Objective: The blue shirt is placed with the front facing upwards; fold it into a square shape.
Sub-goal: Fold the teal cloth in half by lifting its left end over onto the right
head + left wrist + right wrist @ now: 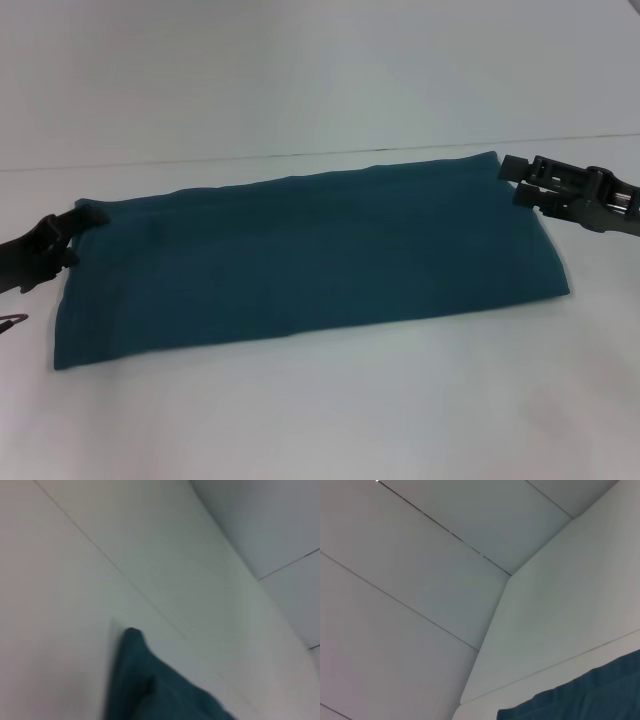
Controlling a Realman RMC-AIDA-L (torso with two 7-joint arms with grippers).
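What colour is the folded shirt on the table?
Plain dark teal-blue, no print showing; the blue shirt shows best in the head view.

A white table [320, 420] stands against white panelled walls [420, 580].

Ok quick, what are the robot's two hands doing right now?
Left gripper: at the far left corner of the blue shirt; it is open.
Right gripper: at the shirt's far right corner; it is open.

Lab-like white table [320, 420], panelled walls [420, 580]
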